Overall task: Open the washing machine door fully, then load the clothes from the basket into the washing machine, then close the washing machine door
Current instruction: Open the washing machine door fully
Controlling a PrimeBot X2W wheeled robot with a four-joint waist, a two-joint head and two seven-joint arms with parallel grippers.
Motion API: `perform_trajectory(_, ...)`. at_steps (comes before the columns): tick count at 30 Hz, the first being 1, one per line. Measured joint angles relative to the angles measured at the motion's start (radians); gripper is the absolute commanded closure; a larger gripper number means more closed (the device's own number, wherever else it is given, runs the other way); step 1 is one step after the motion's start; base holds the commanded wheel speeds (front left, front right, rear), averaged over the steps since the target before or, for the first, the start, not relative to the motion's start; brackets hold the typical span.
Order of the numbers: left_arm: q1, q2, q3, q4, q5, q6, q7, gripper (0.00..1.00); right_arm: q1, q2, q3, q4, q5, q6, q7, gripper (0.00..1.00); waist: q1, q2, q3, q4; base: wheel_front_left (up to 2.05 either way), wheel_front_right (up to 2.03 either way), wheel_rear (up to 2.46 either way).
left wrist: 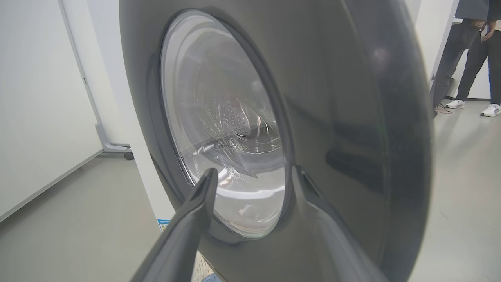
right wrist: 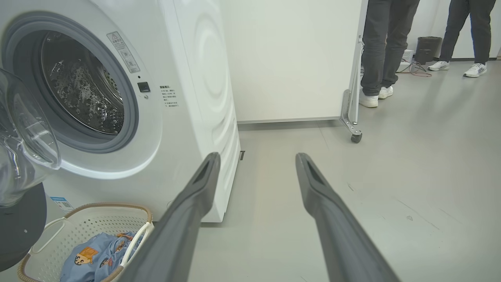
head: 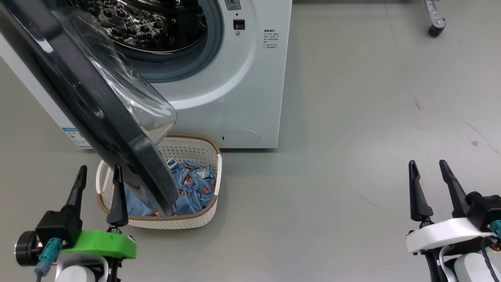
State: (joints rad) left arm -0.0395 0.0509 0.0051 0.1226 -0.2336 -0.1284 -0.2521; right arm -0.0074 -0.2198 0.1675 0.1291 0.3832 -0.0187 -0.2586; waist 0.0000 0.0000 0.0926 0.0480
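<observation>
The white washing machine (head: 242,78) stands at the upper left with its steel drum (head: 141,23) exposed. Its glossy black door (head: 90,105) hangs open, swung out over the basket (head: 195,150), and its clear glass bowl (head: 129,90) faces the drum. The cream basket holds light blue clothes (head: 193,188) with orange faces, also seen as clothes (right wrist: 94,256) in basket (right wrist: 78,223). My left gripper (head: 98,172) is open, close to the door's outer face (left wrist: 344,117), with nothing between its fingers. My right gripper (head: 428,166) is open and empty over bare floor at the right.
Two people's legs (right wrist: 377,51) stand behind the machine's right side near a wheeled white partition (right wrist: 354,117). A caster (head: 435,29) sits at the upper right. Grey floor (head: 372,137) stretches to the right of the machine.
</observation>
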Motion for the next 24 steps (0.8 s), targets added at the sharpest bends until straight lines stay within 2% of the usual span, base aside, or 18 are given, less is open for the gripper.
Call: perform_trajectory(24,0.021,-0.001,0.001,0.016,0.012,0.000,0.000,0.00,0.039,0.051,-0.039,0.019,-0.050,0.058,0.000,0.00,0.0000,0.0000,-0.019,0.005,0.00,0.00,0.00)
